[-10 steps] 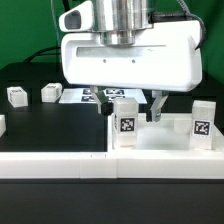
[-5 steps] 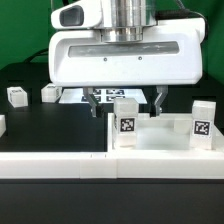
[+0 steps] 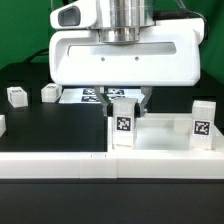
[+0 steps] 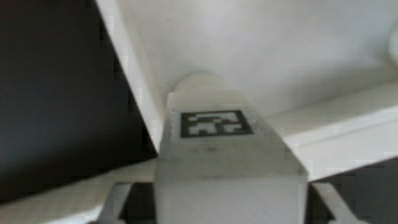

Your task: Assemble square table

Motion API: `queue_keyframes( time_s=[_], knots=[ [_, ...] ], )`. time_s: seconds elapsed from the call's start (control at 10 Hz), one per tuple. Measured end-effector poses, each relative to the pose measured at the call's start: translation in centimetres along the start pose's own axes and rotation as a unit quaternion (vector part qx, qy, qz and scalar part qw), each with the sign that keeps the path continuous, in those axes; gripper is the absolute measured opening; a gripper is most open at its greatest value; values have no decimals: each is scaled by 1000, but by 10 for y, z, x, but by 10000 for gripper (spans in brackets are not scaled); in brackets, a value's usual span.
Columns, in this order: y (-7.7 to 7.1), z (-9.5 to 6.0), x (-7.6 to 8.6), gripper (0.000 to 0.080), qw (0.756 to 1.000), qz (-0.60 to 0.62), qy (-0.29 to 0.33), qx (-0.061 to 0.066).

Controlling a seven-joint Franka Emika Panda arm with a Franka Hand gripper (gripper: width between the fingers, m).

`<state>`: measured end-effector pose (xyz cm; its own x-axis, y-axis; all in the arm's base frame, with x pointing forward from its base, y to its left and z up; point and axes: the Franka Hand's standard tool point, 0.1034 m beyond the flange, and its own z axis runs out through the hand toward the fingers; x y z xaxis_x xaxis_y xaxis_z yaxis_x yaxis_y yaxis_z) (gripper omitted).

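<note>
gripping the upright leg [image 3: 124, 125] looks like the step in hand; doing it well means keeping that leg vertical over the slab's corner, loading both sides evenly, and turning or pressing only about the leg's own axis, so that nothing tips or drags; across the exterior view, the first loose leg [image 3: 16, 96] and the second loose leg [image 3: 49, 92] lie at the left of the frame on the dark table, well apart from the work; the marker board [image 3: 80, 96] shows just behind them towards the centre; the low wall [image 3: 55, 165] runs along the lower part of the frame; at centre the gripper [image 3: 125, 106] hangs straight over the upright leg, jaws narrow, one finger against each flank; it appears clamped on the leg, which is not lifted; the wrist view shows the tagged leg filling the gap between the fingers; the square table slab [image 3: 165, 135] lies right of centre with the upright leg at its near corner, though i cannot tell if it sits in a socket; a far leg [image 3: 201, 124] stands at the right edge.
</note>
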<state>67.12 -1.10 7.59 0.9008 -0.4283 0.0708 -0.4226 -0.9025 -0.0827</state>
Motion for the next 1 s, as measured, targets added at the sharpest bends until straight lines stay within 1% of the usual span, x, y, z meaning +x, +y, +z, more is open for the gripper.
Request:
queue_keyframes(
  time_s=[0.1, 0.2, 0.3, 0.4, 0.5, 0.6, 0.7, 0.8, 1.0],
  knots=[
    [1, 0, 0, 290, 999, 51, 0, 0],
    [2, 1, 0, 290, 992, 126, 0, -2],
    [2, 1, 0, 290, 977, 215, 0, -5],
    [2, 1, -2, 290, 952, 307, -5, -10],
    [3, 2, -2, 290, 903, 429, -7, -5],
    [8, 2, -1, 290, 876, 483, -17, 5],
    [11, 2, 0, 290, 871, 490, -17, 8],
    [10, 2, -1, 290, 858, 513, -19, 9],
    [10, 2, -1, 290, 866, 499, -19, 10]
  ],
)
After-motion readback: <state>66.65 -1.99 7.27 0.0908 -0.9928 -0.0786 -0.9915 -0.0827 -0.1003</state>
